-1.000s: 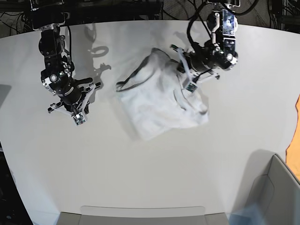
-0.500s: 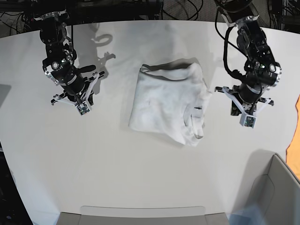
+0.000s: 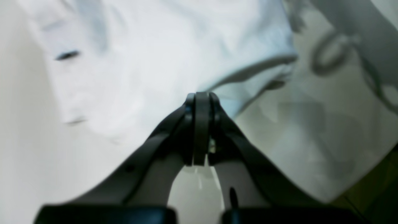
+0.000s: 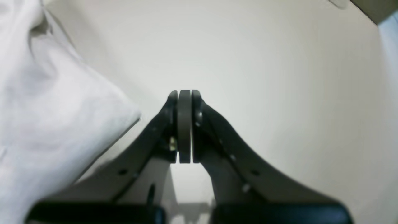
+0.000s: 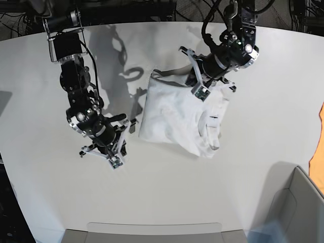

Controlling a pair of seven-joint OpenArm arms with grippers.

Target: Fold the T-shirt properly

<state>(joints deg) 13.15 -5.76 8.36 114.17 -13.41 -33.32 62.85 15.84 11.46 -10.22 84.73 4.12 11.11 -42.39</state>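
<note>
While both arms hang over the pale round table (image 5: 45, 202), the folded white cotton T-shirt (image 5: 179, 116) lies between them. Left gripper (image 5: 198, 91): jaws pressed together on nothing, tips above the shirt's upper edge, cloth spreading ahead and to its left. Right gripper (image 5: 116, 159): jaws likewise closed and empty, over bare table, shirt corner just to its left.

**Hidden, cropped and blurred**

Ahead of the left gripper (image 3: 201, 102), the T-shirt (image 3: 149, 62) is smeared soft and runs off the top edge; no fabric sits between the closed tips. Left of the right gripper (image 4: 184, 99), the shirt is cut by the frame's left side. An orange cloth (image 5: 321, 147) is mostly cropped.
</note>
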